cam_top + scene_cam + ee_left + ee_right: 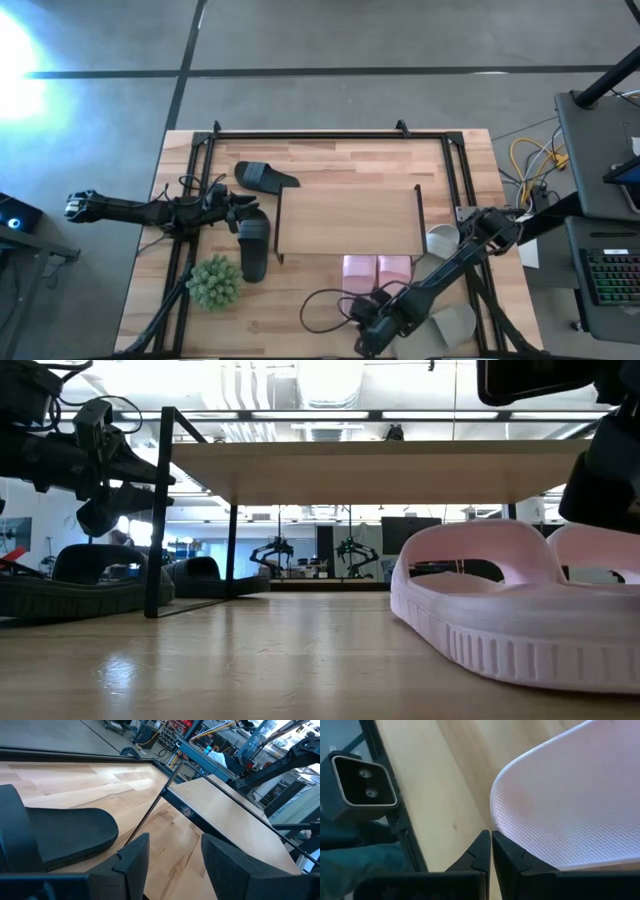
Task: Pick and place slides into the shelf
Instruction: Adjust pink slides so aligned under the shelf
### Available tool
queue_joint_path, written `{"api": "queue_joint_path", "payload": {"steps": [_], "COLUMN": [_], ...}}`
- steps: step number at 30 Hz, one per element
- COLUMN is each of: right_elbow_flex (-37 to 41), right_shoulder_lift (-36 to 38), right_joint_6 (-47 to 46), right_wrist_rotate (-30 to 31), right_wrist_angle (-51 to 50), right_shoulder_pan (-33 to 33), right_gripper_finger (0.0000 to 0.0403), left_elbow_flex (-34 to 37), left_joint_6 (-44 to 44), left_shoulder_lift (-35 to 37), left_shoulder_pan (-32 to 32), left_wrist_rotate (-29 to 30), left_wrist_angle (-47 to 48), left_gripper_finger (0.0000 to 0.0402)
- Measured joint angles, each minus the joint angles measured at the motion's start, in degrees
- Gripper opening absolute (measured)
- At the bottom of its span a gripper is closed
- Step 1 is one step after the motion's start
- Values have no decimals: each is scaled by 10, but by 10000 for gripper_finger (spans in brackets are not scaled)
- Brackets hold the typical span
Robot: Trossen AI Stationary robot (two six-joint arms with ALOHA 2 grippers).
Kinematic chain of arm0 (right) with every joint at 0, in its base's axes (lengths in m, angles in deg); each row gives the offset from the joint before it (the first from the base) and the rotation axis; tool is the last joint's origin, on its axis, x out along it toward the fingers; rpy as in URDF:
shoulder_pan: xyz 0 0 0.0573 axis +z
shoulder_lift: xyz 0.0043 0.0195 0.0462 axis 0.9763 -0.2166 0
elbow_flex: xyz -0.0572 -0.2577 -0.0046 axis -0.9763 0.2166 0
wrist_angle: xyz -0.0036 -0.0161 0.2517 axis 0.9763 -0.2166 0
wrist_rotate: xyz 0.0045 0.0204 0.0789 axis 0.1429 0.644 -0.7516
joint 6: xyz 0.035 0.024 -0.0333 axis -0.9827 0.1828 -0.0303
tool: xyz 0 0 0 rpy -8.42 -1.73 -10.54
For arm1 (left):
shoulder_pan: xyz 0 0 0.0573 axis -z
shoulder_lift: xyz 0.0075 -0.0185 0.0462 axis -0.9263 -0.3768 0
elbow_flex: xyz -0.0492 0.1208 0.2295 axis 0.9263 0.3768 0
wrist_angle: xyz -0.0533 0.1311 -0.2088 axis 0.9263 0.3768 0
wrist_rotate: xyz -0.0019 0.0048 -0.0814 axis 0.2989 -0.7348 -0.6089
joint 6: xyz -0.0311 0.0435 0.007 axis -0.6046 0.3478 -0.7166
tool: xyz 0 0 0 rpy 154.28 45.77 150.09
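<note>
Table (320, 290), light wood, no readable writing anywhere. Shelf (348, 220) at centre. Left gripper (243, 212) hovers over black slides, jaws spread, empty. Black slide (254, 245) left of shelf, another (265, 177) behind it. Pink slides (377, 270) at shelf's front edge. Right gripper (490, 851) at pink slide's edge, fingers pressed together, holding nothing. Small green plant (214, 282).

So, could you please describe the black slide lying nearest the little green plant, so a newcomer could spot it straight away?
Start at the shelf in the middle of the table. Just off its left edge, under the left gripper, lies a black slide pointing lengthwise towards the table's front, with the green plant beside it. The other black slide lies crosswise, farther back.
</note>
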Motion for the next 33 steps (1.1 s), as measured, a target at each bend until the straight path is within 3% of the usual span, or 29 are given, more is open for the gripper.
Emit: {"api": "queue_joint_path", "payload": {"steps": [7, 16, 22, 24, 28, 33], "right_elbow_flex": [-26, -90, -145, -152, -153, -157], "right_shoulder_lift": [0, 1, 1, 2, 2, 2], "right_joint_6": [-1, -2, -11, -11, 1, 118], "right_wrist_rotate": [95, 114, 192, 184, 109, 91], "right_wrist_angle": [-29, -198, -296, -299, -276, -187], "right_shoulder_pan": [5, 20, 36, 22, -22, -66], "right_gripper_finger": [13, 13, 13, 13, 13, 13], "left_elbow_flex": [0, 0, 0, 0, 0, 0], "left_joint_6": [0, 0, 0, 0, 0, 0], "left_shoulder_lift": [0, 1, 0, 0, 0, 0], "left_shoulder_pan": [0, 0, 0, 0, 0, 0], "left_wrist_rotate": [0, 0, 0, 0, 0, 0], "left_wrist_angle": [0, 0, 0, 0, 0, 0], "left_gripper_finger": [166, 166, 166, 166, 166, 166]}}
